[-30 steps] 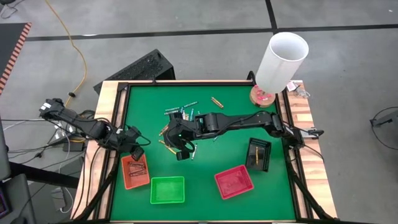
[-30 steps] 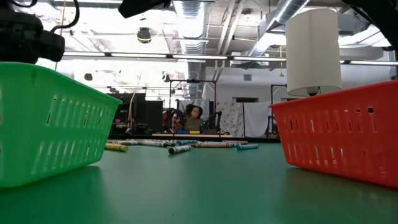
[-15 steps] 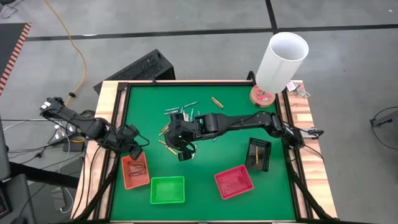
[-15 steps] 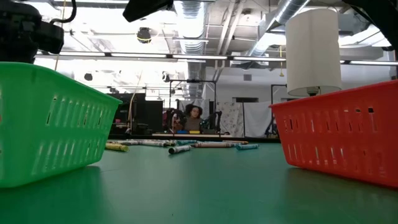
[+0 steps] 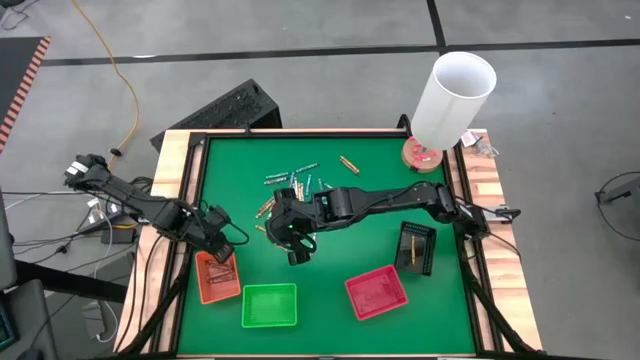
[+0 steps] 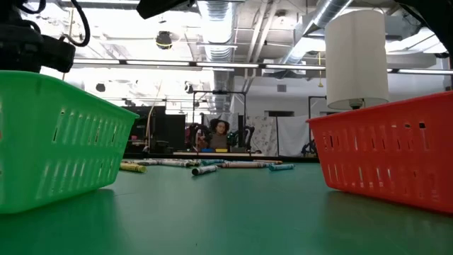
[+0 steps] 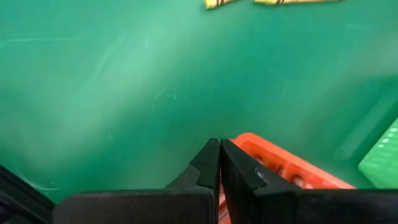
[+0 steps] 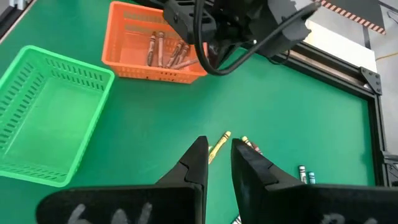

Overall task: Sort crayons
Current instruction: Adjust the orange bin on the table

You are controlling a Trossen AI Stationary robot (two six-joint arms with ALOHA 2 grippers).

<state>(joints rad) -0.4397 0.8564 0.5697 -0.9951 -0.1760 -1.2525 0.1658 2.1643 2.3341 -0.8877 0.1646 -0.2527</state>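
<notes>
L gripper (image 7: pixel 219 144) is over the far end of the orange tray (image 5: pixel 217 278), near the left edge of the table (image 5: pixel 372 232). Its fingers are pressed tight together, nothing between 'em. R arm reaches in from the right edge, and the R gripper (image 8: pixel 217 142) hangs over mid-table, approx. between the loose crayons and the row of trays. Its fingers are a narrow gap apart, and the yellow crayon that shows through that gap lies on the mat far below, so nothing gripped. Crayons: the main pile (image 5: pixel 291 184) lies scattered toward the edge opposite the trays, blue, grey and gold mixed. A few yellow ones (image 5: pixel 264 211) lie off the pile's left side, close to the R gripper. One gold crayon (image 5: pixel 348 164) sits alone, nearer the corner with the white tube (image 5: pixel 455 98). Reddish-brown crayons (image 8: pixel 165 50) are lying inside the orange tray. A gold one (image 5: pixel 410 247) is in the black tray (image 5: pixel 424 236) by the right edge. The green tray (image 5: pixel 269 306) and red tray (image 5: pixel 376 291) sit side by side along the tray edge, well apart from the pile; nothing's in those two. From table height the pile shows as a low line of sticks between green and red, w/ a person (image 6: pixel 221 132) seated far back in the room.
</notes>
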